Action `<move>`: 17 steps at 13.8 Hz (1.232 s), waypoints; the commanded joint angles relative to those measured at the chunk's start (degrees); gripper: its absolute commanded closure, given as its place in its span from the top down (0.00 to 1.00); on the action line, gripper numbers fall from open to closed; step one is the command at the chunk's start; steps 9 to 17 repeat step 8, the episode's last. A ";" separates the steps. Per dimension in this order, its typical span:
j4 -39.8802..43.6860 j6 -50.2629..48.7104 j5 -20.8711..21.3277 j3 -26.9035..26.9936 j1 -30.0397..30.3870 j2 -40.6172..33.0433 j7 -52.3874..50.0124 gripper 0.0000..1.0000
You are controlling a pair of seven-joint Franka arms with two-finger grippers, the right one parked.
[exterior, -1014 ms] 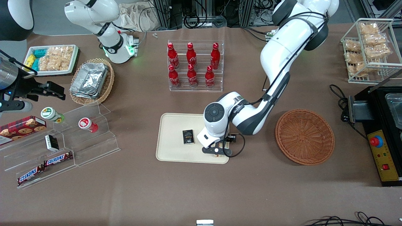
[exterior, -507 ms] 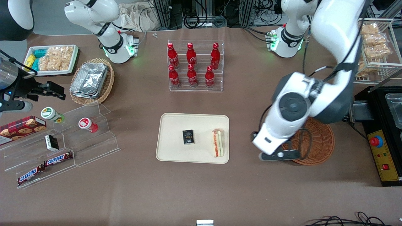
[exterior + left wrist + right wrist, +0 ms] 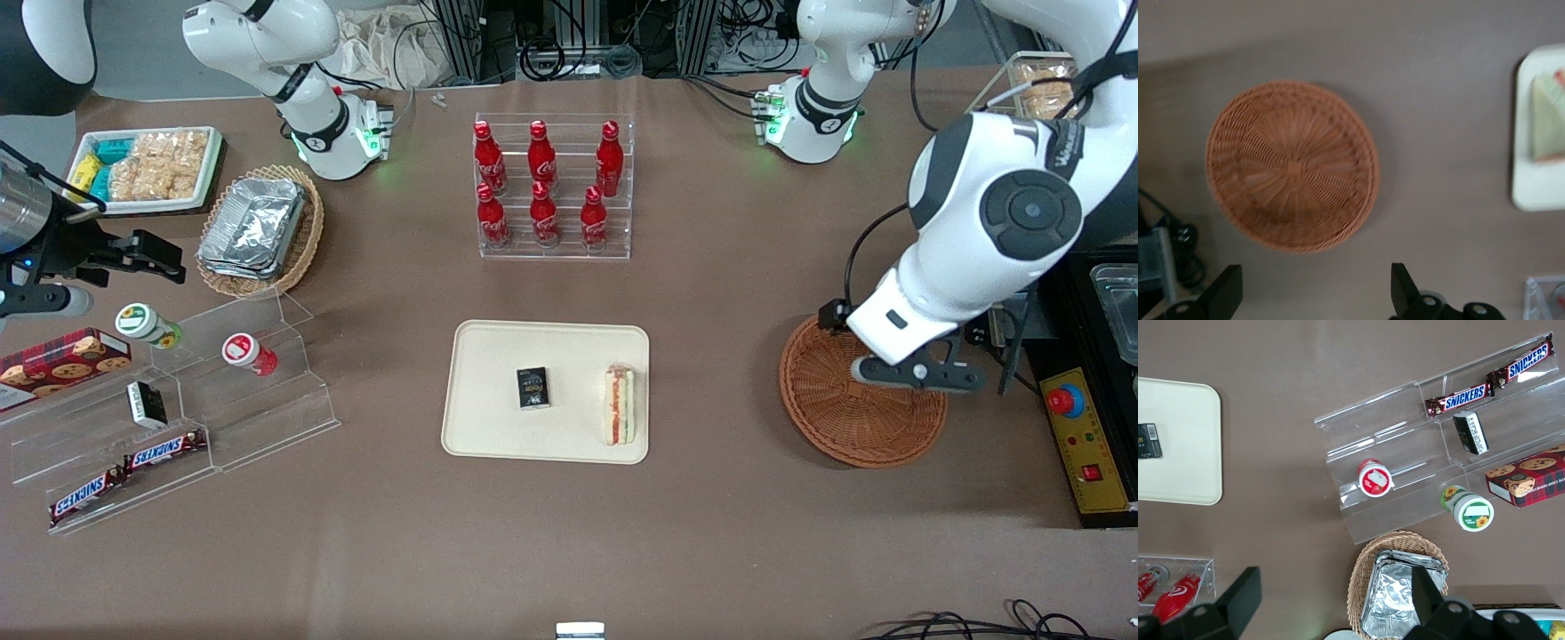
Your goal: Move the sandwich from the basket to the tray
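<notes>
The round reddish-brown woven wicker basket [image 3: 861, 413] [image 3: 1292, 166] has a rough, ribbed weave with a matt finish. The flat cream-beige rectangular tray [image 3: 498, 418] looks like smooth, matt plastic. On it, the triangular white-bread sandwich [image 3: 619, 404] has a soft, porous crumb. Above the basket, the black two-finger gripper [image 3: 916, 374], fingers spread apart, looks like matt hard plastic. The brown table covering [image 3: 711, 533] is dull and even.
</notes>
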 commanded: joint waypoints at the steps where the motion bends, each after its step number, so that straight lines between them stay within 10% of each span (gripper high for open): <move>1: -10.15 4.91 -2.98 3.43 -0.88 -8.55 5.31 1.00; 17: 2.55 -2.45 -3.26 1.70 -1.15 -1.11 4.01 1.00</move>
